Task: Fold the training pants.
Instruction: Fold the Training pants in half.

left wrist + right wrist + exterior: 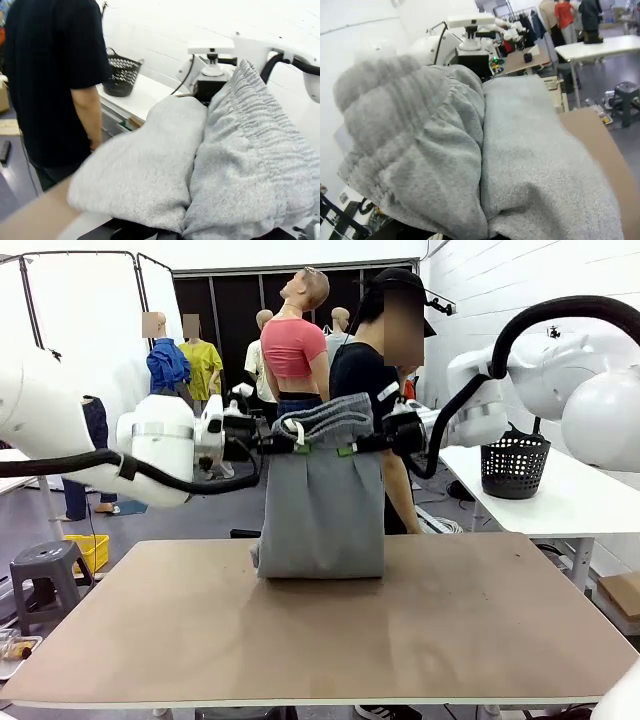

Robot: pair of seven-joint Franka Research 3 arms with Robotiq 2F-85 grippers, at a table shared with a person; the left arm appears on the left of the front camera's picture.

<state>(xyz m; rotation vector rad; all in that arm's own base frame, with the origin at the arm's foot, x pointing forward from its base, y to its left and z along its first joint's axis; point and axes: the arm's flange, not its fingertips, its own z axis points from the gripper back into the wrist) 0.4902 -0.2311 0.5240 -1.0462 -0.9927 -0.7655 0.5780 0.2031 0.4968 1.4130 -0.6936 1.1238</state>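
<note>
Both our grippers are clamped on the training pants, holding them up over the far half of the table. Our left gripper, reaching in from the left side of the front view, pinches the upper edge of the garment near the white drawstring; its green pads show against the grey jersey. Between the two grips the gathered waistband bunches over the top, and the cloth hangs down in a doubled panel whose lower edge rests on the tabletop. Our right gripper grips the same upper edge just beside the left one. Behind the garment stands a person in a black T-shirt, and farther right a black mesh basket sits on a white side table.

From each wrist view we see the grey fabric draped thickly over the fingers, waistband on one side, smoother leg cloth on the other.

We judge the risks plain enough: the two grips sit close together, so the outer edges may sag and crease the fold; uneven lowering could skew the layers; and thick cloth over the fingers may snag on release.
</note>
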